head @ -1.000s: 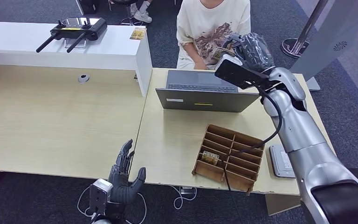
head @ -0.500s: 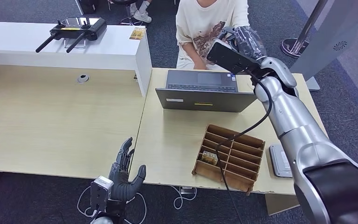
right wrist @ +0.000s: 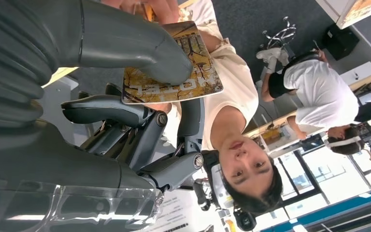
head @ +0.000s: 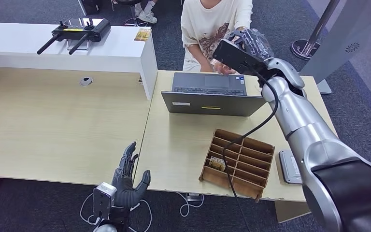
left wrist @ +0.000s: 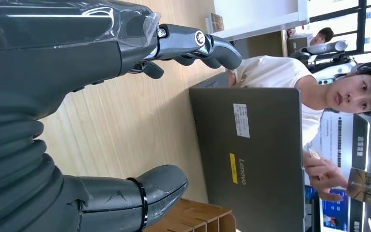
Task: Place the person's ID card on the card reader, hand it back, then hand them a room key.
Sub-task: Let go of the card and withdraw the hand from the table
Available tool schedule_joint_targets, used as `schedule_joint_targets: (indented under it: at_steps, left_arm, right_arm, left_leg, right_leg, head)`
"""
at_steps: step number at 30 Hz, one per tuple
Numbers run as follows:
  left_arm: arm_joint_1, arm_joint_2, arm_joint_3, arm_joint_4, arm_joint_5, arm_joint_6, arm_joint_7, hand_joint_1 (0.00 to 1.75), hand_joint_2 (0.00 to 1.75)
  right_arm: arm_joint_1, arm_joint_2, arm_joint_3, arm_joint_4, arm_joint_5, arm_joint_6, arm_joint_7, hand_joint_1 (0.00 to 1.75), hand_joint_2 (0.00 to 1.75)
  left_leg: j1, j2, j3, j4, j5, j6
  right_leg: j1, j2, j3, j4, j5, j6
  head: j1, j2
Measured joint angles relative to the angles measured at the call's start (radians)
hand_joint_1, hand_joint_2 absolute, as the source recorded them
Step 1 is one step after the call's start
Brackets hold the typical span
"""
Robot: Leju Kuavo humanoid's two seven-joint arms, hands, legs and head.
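My right hand (head: 251,42) reaches over the open laptop (head: 207,94) toward the person in a cream shirt (head: 212,24). Its thumb (right wrist: 125,43) and fingers (right wrist: 111,108) pinch a golden card printed HOTEL (right wrist: 174,72), also seen as the card (left wrist: 369,188) past the laptop lid. The person's fingers (right wrist: 157,7) are at the card's far edge; whether they grip it I cannot tell. Their hand (head: 224,69) is at the laptop's far side. My left hand (head: 125,181) is held open at the table's front edge. The grey card reader (head: 289,166) lies beside my right arm.
A wooden compartment tray (head: 239,162) near the front edge holds one card (head: 218,163). On the white counter (head: 111,53) at the back left sit a black controller (head: 79,29) and a small card (head: 143,34). A stanchion base (head: 305,48) stands back right.
My right arm has swung left and farther forward with the card, closer to the person. Their hand has come up by the laptop's far edge. My left hand has barely moved.
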Motion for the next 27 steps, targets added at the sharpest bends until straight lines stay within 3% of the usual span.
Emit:
schedule_joint_targets:
  at_steps: [11, 14, 15, 18, 19, 27]
  left_arm:
    - [0.0, 0.002, -0.004, 0.0, 0.012, 0.012, -0.003, 0.0, 1.75]
    - [0.0, 0.004, -0.007, 0.0, 0.014, 0.017, -0.003, 0.0, 1.75]
    - [0.0, 0.005, -0.008, 0.0, 0.014, 0.019, -0.003, 0.0, 1.75]
    - [0.0, 0.006, -0.008, 0.0, 0.014, 0.022, -0.003, 0.0, 1.75]
    - [0.0, 0.006, -0.008, -0.001, 0.014, 0.022, -0.003, 0.0, 1.75]
    - [0.0, 0.008, -0.008, -0.001, 0.017, 0.023, -0.001, 0.0, 1.75]
  right_arm:
    - [-0.01, 0.012, -0.01, 0.04, 0.028, -0.012, 0.013, 1.75, 1.75]
    - [-0.01, 0.013, -0.013, 0.047, 0.039, -0.015, 0.021, 1.66, 1.75]
    - [-0.01, 0.013, -0.014, 0.049, 0.042, -0.016, 0.023, 1.48, 1.75]
    - [-0.01, 0.013, -0.021, 0.053, 0.051, -0.017, 0.028, 0.26, 1.75]
    - [-0.01, 0.013, -0.023, 0.055, 0.053, -0.016, 0.031, 0.0, 1.75]
    - [-0.011, 0.013, -0.043, 0.069, 0.068, -0.022, 0.042, 0.0, 1.75]
  left_leg:
    - [0.0, 0.0, 0.0, 0.0, 0.0, 0.0]
    - [0.0, 0.0, 0.0, 0.0, 0.0, 0.0]
    - [0.0, 0.0, 0.0, 0.0, 0.0, 0.0]
    - [0.0, 0.0, 0.0, 0.0, 0.0, 0.0]
    - [0.0, 0.0, 0.0, 0.0, 0.0, 0.0]
    - [0.0, 0.0, 0.0, 0.0, 0.0, 0.0]
  right_leg:
    - [0.0, 0.0, 0.0, 0.0, 0.0, 0.0]
    - [0.0, 0.0, 0.0, 0.0, 0.0, 0.0]
    - [0.0, 0.0, 0.0, 0.0, 0.0, 0.0]
    - [0.0, 0.0, 0.0, 0.0, 0.0, 0.0]
    - [0.0, 0.0, 0.0, 0.0, 0.0, 0.0]
    - [0.0, 0.0, 0.0, 0.0, 0.0, 0.0]
  head:
    - [0.0, 0.0]
    - [0.0, 0.0]
    - [0.0, 0.0]
    - [0.0, 0.0]
    - [0.0, 0.0]
    - [0.0, 0.0]
